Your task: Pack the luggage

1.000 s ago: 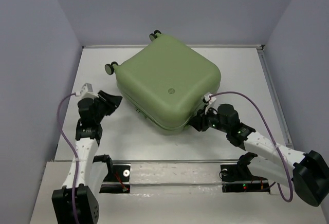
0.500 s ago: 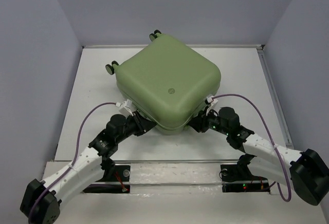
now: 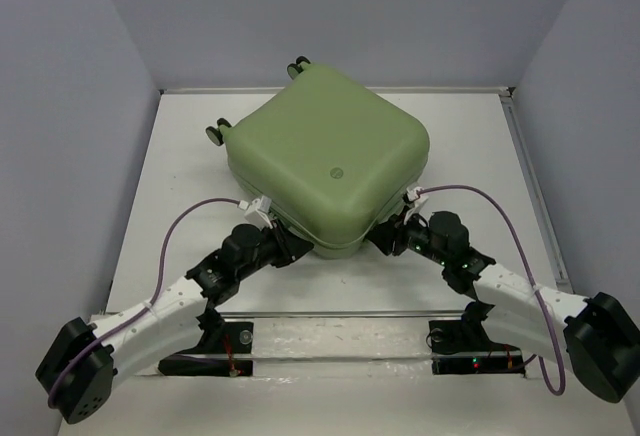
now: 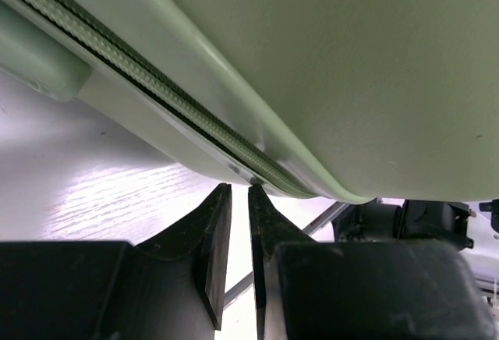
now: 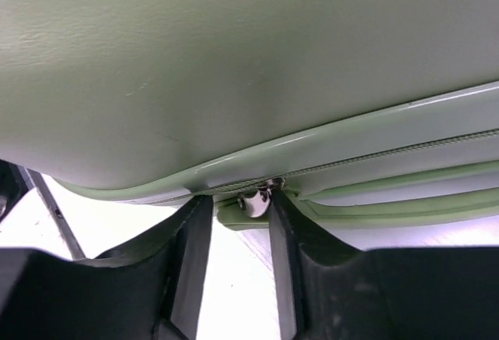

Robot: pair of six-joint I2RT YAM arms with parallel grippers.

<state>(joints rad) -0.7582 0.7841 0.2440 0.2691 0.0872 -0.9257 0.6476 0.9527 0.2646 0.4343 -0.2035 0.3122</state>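
Top view: light-green hard-shell suitcase (image 3: 330, 156) lies flat and closed, mid white worktop (image 3: 460, 146), turned diagonally. Wheels (image 3: 214, 133) point far-left; near corner sits between both arms. Outline near square, long axis unclear.

Left wrist only: left end effector (image 4: 238, 192) fingers nearly together at zipper seam (image 4: 156, 94); cannot tell if anything is pinched.

Right wrist only: right end effector (image 5: 239, 201) fingers apart, silver zipper pull (image 5: 256, 200) between them.

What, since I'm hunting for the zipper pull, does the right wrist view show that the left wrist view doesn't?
Only right wrist: a silver zipper pull inside the right gripper, fingers spread. Only left wrist: the left gripper, fingers nearly together, tips at the zipper line. Both: the green luggage, its zipper line, the white table.
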